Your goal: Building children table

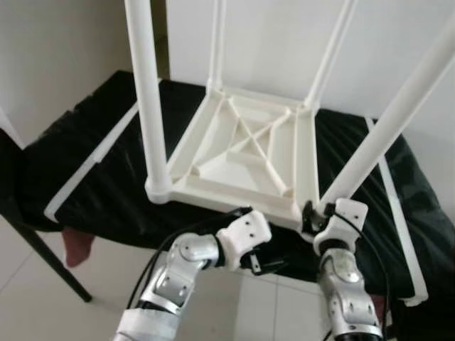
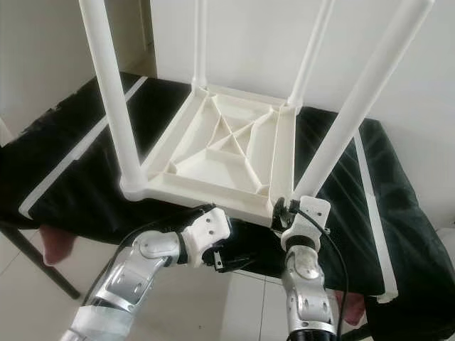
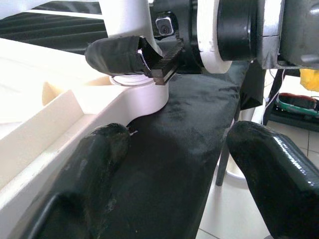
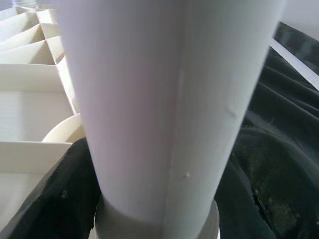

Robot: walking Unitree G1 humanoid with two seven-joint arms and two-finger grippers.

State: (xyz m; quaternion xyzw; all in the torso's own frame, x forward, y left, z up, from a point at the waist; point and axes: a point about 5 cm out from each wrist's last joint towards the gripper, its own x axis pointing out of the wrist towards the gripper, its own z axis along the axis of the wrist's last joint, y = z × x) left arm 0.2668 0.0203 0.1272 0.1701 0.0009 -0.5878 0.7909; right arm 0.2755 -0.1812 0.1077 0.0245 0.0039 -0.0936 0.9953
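- The white tabletop [image 1: 242,153] lies upside down on a black-draped surface [image 1: 85,156], ribs up, so the four legs can go into the corner sockets from above; all four stand in place
- The right gripper [image 1: 313,213] is closed around the base of the near right leg [image 1: 387,121], just above its socket, probably to seat or twist it tight
- The left gripper [image 3: 174,149], fingers [image 3: 99,149] spread wide and holding nothing, sits just beside the near edge, below and facing the right one, likely ready to steady the top
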